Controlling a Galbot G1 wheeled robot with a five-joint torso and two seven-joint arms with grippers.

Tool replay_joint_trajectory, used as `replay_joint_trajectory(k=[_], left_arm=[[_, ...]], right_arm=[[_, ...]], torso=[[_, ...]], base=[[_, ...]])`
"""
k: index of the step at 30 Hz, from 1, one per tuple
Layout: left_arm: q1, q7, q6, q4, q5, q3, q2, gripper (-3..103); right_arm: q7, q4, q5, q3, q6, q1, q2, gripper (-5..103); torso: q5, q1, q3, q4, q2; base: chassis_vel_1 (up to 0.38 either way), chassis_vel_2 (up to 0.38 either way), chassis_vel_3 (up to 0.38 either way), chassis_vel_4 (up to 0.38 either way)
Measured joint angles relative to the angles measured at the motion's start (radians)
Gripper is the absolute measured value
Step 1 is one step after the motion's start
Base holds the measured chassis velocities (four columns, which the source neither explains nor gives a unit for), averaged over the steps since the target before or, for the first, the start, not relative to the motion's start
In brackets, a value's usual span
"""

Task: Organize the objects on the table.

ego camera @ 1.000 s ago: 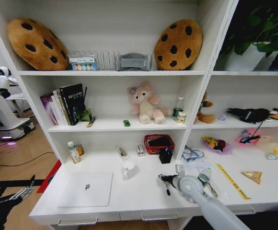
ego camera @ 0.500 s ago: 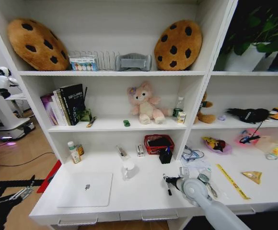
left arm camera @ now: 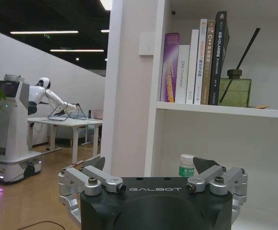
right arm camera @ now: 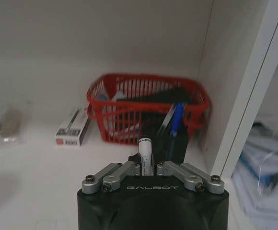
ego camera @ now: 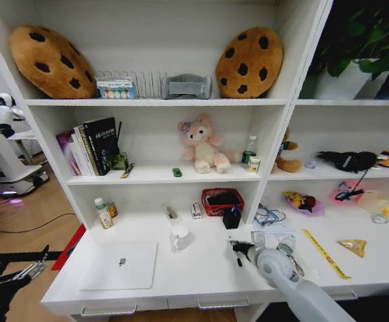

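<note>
Above the long white desk top [ego camera: 201,268], toward its back edge near the red mesh basket [right arm camera: 146,112], the right gripper [right arm camera: 148,168] pinches a slim white marker [right arm camera: 145,155] upright; the left gripper [left arm camera: 151,184], fingers wide, hangs off the left end.

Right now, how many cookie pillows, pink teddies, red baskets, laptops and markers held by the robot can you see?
Cookie pillows: 2
Pink teddy: 1
Red basket: 1
Laptop: 1
Marker, pinched in the right gripper above the desk, facing the basket: 1
Total: 6
The left gripper hangs idle beside the desk's left end.
</note>
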Motion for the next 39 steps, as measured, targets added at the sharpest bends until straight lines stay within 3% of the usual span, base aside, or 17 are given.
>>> replay_joint_trajectory(k=[1,2,4,5,6,7,10,14,25,39], left_arm=[[0.0,0.0,0.0,0.0,0.0,0.0,0.0,100],[0.0,0.0,0.0,0.0,0.0,0.0,0.0,100],[0.0,0.0,0.0,0.0,0.0,0.0,0.0,100],[0.0,0.0,0.0,0.0,0.0,0.0,0.0,100],[0.0,0.0,0.0,0.0,0.0,0.0,0.0,100],[0.0,0.0,0.0,0.0,0.0,0.0,0.0,100],[0.0,0.0,0.0,0.0,0.0,0.0,0.0,100],[0.0,0.0,0.0,0.0,0.0,0.0,0.0,100],[0.0,0.0,0.0,0.0,0.0,0.0,0.0,100],[0.0,0.0,0.0,0.0,0.0,0.0,0.0,100]], right_arm=[[0.0,0.0,0.0,0.0,0.0,0.0,0.0,10],[-0.035,0.005,-0.067,0.01,0.04,-0.005,0.0,10],[-0.141,0.011,-0.291,0.045,0.196,-0.009,-0.003,10],[-0.141,0.011,-0.291,0.045,0.196,-0.009,-0.003,10],[-0.184,-0.009,-0.376,0.052,0.282,0.004,-0.003,10],[-0.184,-0.009,-0.376,0.052,0.282,0.004,-0.003,10],[-0.262,-0.139,-0.457,0.013,0.438,0.145,0.014,10],[-0.323,-0.295,-0.438,-0.047,0.521,0.28,0.041,10],[-0.348,-0.51,-0.447,-0.18,0.577,0.485,0.099,10],[-0.357,-0.565,-0.462,-0.179,0.611,0.451,0.135,10]], torso=[[0.0,0.0,0.0,0.0,0.0],[0.0,0.0,0.0,0.0,0.0],[-0.0002,0.0,0.0,-0.0001,0.0],[-0.0002,0.0,0.0,-0.0001,0.0],[-0.0001,0.0,0.0,-0.0001,0.0],[-0.0001,0.0,0.0,-0.0001,0.0],[-0.0001,0.0,0.0,0.0001,0.0],[-0.0002,0.0,0.0,0.0,0.0],[-0.0002,0.0,0.0,0.0003,0.0],[-0.0001,0.0,0.0,0.0,0.0]], base=[[0.0,0.0,0.0,0.0],[0.0,0.0,0.0,0.0],[0.0,0.0,0.0,0.0],[0.0,0.0,0.0,0.0],[0.0,0.0,0.0,0.0],[0.0,0.0,0.0,0.0],[0.0,0.0,0.0,0.0],[0.0,0.0,0.0,0.0],[0.0,0.0,0.0,0.0],[0.0,0.0,0.0,0.0]])
